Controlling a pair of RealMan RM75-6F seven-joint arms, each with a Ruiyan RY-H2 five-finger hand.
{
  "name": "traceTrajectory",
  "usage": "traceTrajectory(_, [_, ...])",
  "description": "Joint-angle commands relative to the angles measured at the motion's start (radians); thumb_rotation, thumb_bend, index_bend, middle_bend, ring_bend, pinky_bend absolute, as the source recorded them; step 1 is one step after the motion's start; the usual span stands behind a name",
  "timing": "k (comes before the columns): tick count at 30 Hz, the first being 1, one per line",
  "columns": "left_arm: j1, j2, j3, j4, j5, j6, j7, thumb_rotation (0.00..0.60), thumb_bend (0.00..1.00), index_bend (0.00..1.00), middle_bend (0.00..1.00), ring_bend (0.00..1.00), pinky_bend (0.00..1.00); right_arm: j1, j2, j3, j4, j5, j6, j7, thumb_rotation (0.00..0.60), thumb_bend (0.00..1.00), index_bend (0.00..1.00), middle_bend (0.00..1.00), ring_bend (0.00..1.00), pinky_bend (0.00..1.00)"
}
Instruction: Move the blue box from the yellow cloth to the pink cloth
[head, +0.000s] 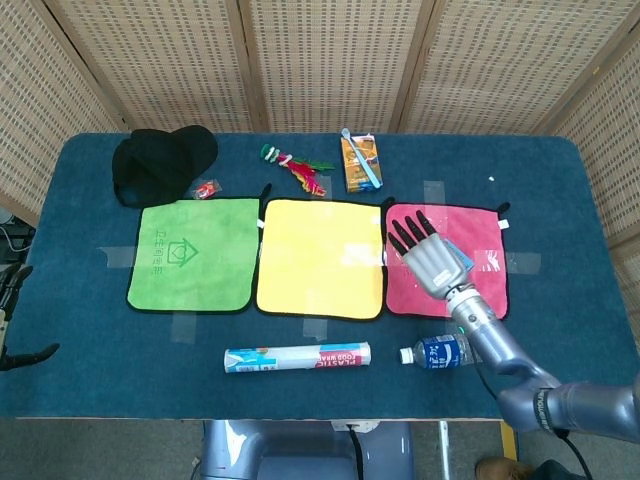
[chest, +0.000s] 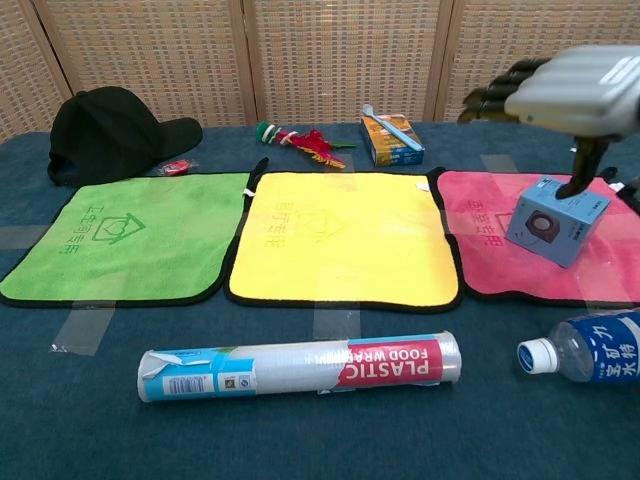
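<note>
R hand (head: 432, 258) spread flat, fingers apart, holding nothing; hovers above the pink cloth (head: 410, 290) near bench's right side. One dark digit hangs down by the blue box (chest: 556, 218) top in chest view; can't tell if touching or just in front.

Blue box sits on pink cloth, toward its right half, standing on its own, directly under/just behind the hand. In head view mostly hidden beneath the palm, only a blue sliver showing.

L hand partly in view at far left edge of head view.

Risks, judged:
- Hand withdraws low w/ that digit near box top → could snag, tip or drag box toward cloth's near edge.
- Water bottle (chest: 585, 350) lies just off cloth's near edge; forearm sweeping back could roll it.

Yellow cloth (head: 321, 257) bare.
</note>
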Motion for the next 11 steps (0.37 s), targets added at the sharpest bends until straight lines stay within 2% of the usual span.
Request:
traceTrajectory(1, [0.006, 0.0, 0.003, 0.008, 0.016, 0.013, -0.012, 0.6, 0.0, 0.0, 0.0, 0.0, 0.0, -0.172, 0.075, 0.031, -0.005, -0.204, 0.225, 0.243, 0.6, 0.0, 0.0, 0.0, 0.0, 0.0])
traceTrajectory(3, [0.009, -0.004, 0.005, 0.016, 0.031, 0.026, -0.017, 0.6, 0.0, 0.0, 0.0, 0.0, 0.0, -0.248, 0.074, 0.037, -0.009, -0.225, 0.301, 0.332, 0.6, 0.0, 0.0, 0.0, 0.0, 0.0])
traceTrajectory(6, [0.014, -0.007, 0.007, 0.026, 0.048, 0.039, -0.03, 0.6, 0.0, 0.0, 0.0, 0.0, 0.0, -0.353, 0.065, 0.037, -0.009, -0.23, 0.392, 0.399, 0.6, 0.0, 0.0, 0.0, 0.0, 0.0])
traceTrajectory(11, [0.017, -0.004, 0.013, 0.037, 0.07, 0.042, -0.075, 0.6, 0.0, 0.0, 0.0, 0.0, 0.0, -0.488, 0.054, 0.023, -0.008, -0.238, 0.463, 0.474, 0.6, 0.0, 0.0, 0.0, 0.0, 0.0])
